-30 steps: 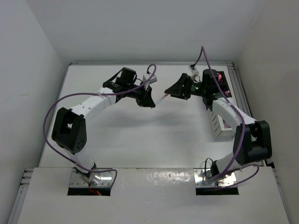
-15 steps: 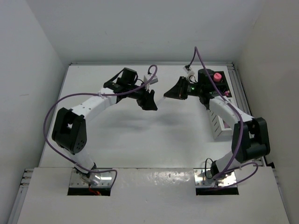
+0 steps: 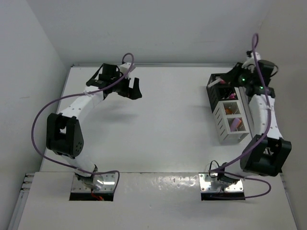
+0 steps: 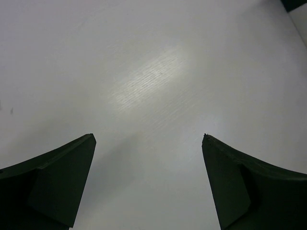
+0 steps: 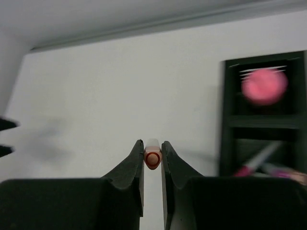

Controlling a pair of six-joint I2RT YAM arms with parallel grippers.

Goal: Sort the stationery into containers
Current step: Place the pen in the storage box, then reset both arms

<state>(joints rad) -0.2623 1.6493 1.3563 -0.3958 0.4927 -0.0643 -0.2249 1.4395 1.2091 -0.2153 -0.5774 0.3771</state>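
My right gripper (image 5: 152,149) is shut on a thin white pen (image 5: 152,158), whose red end faces the wrist camera. In the top view this gripper (image 3: 224,82) hangs at the back right, over the black holder (image 3: 211,90). The right wrist view shows that holder (image 5: 229,122) to the right, with a blurred round pink piece (image 5: 264,86) and pink-tipped pens (image 5: 258,162) inside. The white slatted rack (image 3: 221,125) stands just in front of it and holds a pink-and-orange piece (image 3: 236,124). My left gripper (image 3: 134,90) is open at the back left, over bare table (image 4: 148,86).
The enclosure's white walls stand close on the left, back and right. A purple cable loops over each arm. The table's back edge (image 5: 158,29) runs along the wall just behind the holder.
The pen passed from my left gripper to my right. The left opened and pulled away to the back left. The right shut on the pen and swung to the back right, over the containers.
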